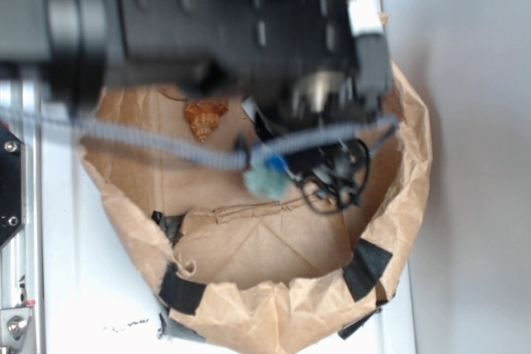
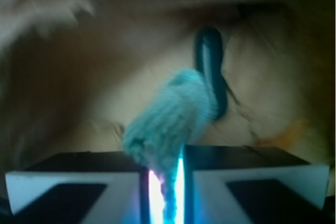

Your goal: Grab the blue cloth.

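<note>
Clearly, one blue cloth sits pinched in the end effector.

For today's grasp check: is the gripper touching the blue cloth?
Touching. The wrist view shows the cloth pinched between the gripper's two nearly closed fingers.

cloth was fuzzy light teal-blue; capsule was dark green; seashell was orange-brown; paper bag was tan with black tape patches; arm was black
</note>
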You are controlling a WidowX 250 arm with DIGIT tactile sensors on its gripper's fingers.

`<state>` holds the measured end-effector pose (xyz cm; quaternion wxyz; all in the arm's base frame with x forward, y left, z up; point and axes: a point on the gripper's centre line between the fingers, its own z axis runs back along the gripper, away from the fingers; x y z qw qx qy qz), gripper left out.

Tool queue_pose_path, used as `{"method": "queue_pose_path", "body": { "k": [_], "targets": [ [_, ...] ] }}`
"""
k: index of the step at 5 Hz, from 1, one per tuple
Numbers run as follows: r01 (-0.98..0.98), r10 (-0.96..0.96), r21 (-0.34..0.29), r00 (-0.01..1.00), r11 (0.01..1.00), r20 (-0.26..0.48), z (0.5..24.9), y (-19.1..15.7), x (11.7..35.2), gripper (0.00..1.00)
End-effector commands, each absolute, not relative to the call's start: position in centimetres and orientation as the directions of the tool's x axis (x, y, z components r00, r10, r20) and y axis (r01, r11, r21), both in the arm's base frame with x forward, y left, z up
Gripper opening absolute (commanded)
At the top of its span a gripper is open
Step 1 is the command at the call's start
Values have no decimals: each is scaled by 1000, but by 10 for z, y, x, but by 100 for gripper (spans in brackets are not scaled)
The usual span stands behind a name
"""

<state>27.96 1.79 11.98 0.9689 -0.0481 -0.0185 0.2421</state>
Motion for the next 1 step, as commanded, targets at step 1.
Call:
{"method": "queue_pose_path", "body": {
  "k": [1],
  "targets": [
    [-433,445,-115,889,894,106,144,28,277,0]
  ]
}}
